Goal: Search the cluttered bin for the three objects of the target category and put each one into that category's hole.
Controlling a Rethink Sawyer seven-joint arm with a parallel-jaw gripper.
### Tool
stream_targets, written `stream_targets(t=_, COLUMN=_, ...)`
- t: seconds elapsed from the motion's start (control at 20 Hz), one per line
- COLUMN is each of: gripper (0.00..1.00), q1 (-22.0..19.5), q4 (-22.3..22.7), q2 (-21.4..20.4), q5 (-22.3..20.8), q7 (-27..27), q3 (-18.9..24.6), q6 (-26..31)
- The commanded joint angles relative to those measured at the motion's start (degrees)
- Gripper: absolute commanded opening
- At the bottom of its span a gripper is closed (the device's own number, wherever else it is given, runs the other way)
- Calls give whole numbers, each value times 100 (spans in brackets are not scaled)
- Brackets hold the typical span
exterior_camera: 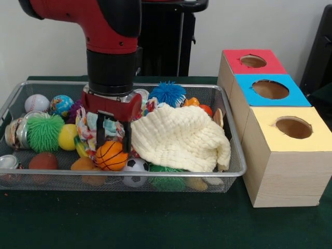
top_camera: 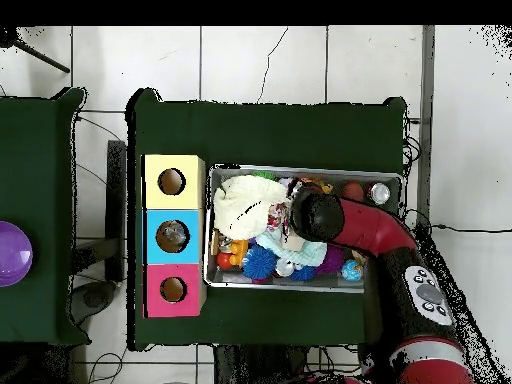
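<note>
A wire mesh bin (exterior_camera: 236, 155) holds a heap of toys. My gripper (exterior_camera: 113, 141) hangs open over the left middle of the heap, its black fingers (exterior_camera: 100, 132) reaching down just behind an orange basketball (exterior_camera: 110, 155). A patterned wrapper lies between the fingers. A cream cloth (exterior_camera: 181, 137) covers the bin's right half and hides whatever is under it. Beside the bin stand three boxes with round holes: red (exterior_camera: 253, 61), blue (exterior_camera: 270, 89) and yellow (exterior_camera: 293, 127). In the overhead view the arm's wrist (top_camera: 315, 215) hides the gripper, next to the cloth (top_camera: 245, 205).
Around the gripper lie a green spiky ball (exterior_camera: 44, 132), a yellow ball (exterior_camera: 67, 137), a soccer ball (exterior_camera: 135, 171), a blue spiky ball (exterior_camera: 167, 93), a baseball (exterior_camera: 37, 103) and a globe ball (exterior_camera: 61, 105). Jars (exterior_camera: 18, 133) sit at the left end. A purple bowl (top_camera: 10, 253) rests on a separate table.
</note>
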Motion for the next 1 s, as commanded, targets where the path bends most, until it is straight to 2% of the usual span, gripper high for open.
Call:
stream_targets(t=0.05, gripper=100, q1=1008, q4=-33, q2=22, q5=-157, q7=533, q3=-475, q6=1706)
stream_targets(t=0.3, gripper=100, q1=1209, q4=26, q2=-97, q5=94, q7=682, q3=-742, q6=2456)
stream_targets(t=0.4, gripper=100, q1=1146, q4=109, q2=-90, q5=162, q7=658, q3=-655, q6=2443)
stream_targets(t=0.7, gripper=100, q1=784, q4=319, q2=149, q5=278, q7=451, q3=-144, q6=1675)
stream_targets(t=1.0, gripper=100, q1=638, q4=424, q2=376, q5=223, q7=431, q3=112, q6=1061)
